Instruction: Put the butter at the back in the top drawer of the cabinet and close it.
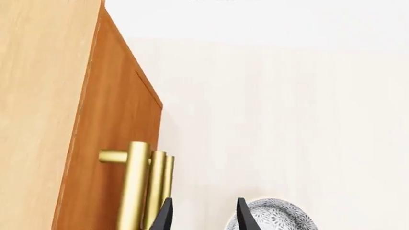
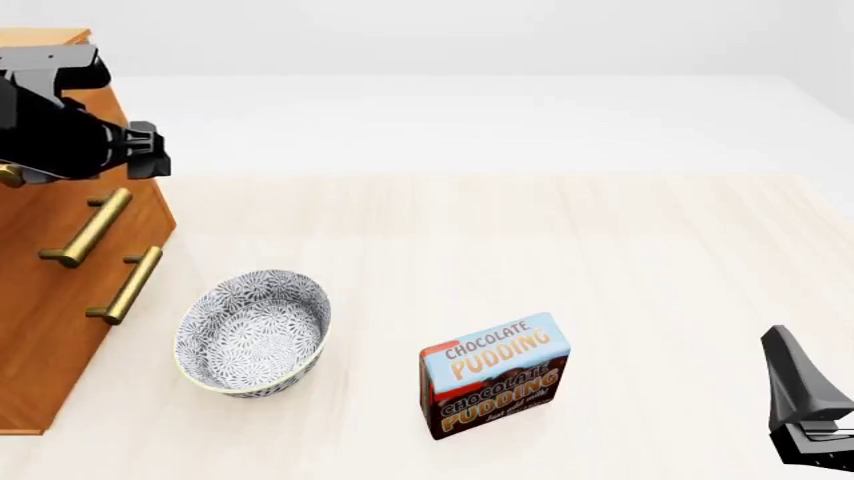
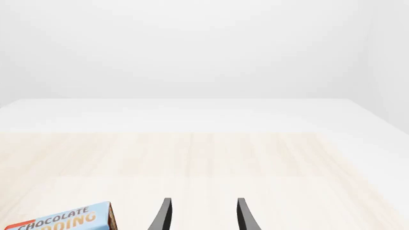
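The left gripper [image 1: 203, 215] sits at the front view's upper left, fingers parted, empty, beside the cabinet [image 2: 47, 330] handles. The right gripper [image 3: 203, 215], lower right, likewise gapes empty.

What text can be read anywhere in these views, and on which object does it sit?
"CHOCOLATE PUDDING" on the light-blue top of the brown-and-blue pudding box.
"CHOCOLATE PUDDING" again on that box's brown front face; smaller print beneath is too small to read.
"CHOCOLATE" plus a cropped "...DDING" on the same box in the right wrist view.
No text on the wooden cabinet or patterned bowl.
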Action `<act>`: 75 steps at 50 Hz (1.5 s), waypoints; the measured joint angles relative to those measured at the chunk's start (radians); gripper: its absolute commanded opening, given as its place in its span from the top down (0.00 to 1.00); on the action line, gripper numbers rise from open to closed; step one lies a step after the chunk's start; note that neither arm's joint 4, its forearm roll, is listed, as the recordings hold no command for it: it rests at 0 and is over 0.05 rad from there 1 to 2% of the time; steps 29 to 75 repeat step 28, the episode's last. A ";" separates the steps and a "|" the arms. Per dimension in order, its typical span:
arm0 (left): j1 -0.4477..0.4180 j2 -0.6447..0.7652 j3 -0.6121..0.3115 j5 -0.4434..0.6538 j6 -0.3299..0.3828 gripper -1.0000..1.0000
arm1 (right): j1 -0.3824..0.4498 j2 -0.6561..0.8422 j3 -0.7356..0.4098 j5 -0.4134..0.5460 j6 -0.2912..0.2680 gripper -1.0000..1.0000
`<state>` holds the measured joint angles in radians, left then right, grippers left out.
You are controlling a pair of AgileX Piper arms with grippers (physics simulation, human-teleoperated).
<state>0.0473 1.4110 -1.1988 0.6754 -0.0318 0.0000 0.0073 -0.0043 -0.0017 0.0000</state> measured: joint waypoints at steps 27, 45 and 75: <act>0.024 -0.032 0.036 -0.022 -0.004 0.00 | 0.000 0.000 0.000 0.000 0.000 0.00; 0.024 -0.034 0.038 -0.022 -0.005 0.00 | 0.000 0.000 0.000 0.000 0.000 0.00; 0.024 -0.034 0.038 -0.022 -0.005 0.00 | 0.000 0.000 0.000 0.000 0.000 0.00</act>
